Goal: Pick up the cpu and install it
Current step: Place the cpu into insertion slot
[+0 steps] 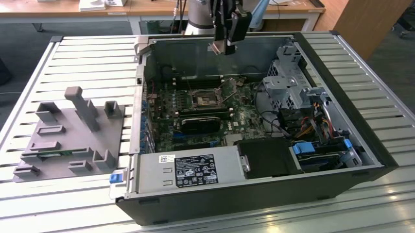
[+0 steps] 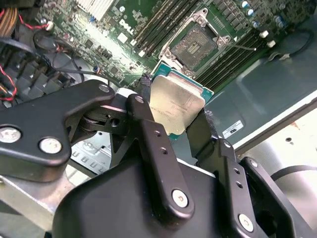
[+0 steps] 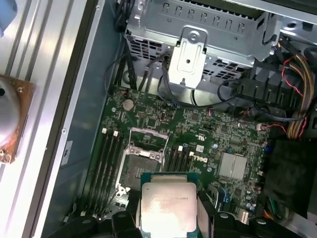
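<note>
I see the gripper (image 1: pixel 222 47) pinching the cpu (image 2: pixel 174 101), top centre of the exterior view. Pickup done; socket (image 1: pixel 206 98) empty, install outstanding.

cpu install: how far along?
Done: pickup. The end effector is shut on the cpu, holding it in the air over the motherboard. Left: seating it. The socket is open and empty.

On my rig: gripper (image 2: pixel 176 111), matte black; jointed linkage fingers (image 2: pixel 148 134) with small holes; silver pivot screws (image 2: pixel 180 198); grey metal mount (image 2: pixel 25 198).
</note>
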Controlling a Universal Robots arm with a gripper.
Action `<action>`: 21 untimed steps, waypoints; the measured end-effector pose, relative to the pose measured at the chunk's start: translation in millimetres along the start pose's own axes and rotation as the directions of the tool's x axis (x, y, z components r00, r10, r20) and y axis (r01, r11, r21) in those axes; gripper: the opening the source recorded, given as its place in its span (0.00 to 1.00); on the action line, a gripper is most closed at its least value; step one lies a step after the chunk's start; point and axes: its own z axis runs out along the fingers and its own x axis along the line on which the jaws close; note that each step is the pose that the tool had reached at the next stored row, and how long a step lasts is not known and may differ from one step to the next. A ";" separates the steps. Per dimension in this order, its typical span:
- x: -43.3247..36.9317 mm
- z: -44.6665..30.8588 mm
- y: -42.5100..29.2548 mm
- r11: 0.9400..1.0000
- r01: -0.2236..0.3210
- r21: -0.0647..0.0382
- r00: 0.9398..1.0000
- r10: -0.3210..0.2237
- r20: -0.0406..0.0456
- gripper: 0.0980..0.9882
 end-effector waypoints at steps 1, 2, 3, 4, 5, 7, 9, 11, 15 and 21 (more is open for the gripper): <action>0.0 0.1 0.0 1.000 -0.013 0.000 1.000 0.013 0.001 0.50; 0.0 0.2 0.0 1.000 -0.026 0.000 1.000 0.026 0.001 0.50; 0.0 0.3 0.0 0.999 -0.040 0.001 0.999 0.040 0.002 0.50; 0.1 0.4 0.0 0.999 -0.053 0.001 0.999 0.053 0.002 0.50; 0.1 0.4 0.0 0.998 -0.066 0.001 0.998 0.066 0.003 0.50; 0.1 0.5 0.0 0.996 -0.091 0.002 0.996 0.091 0.004 0.50; 0.2 0.7 0.0 0.993 -0.116 0.002 0.993 0.116 0.006 0.50; 0.2 0.8 0.0 0.990 -0.141 0.003 0.990 0.141 0.007 0.50; 0.6 1.1 0.1 0.981 -0.191 0.003 0.981 0.191 0.009 0.50; 0.8 1.8 0.1 0.961 -0.276 0.004 0.961 0.276 0.014 0.50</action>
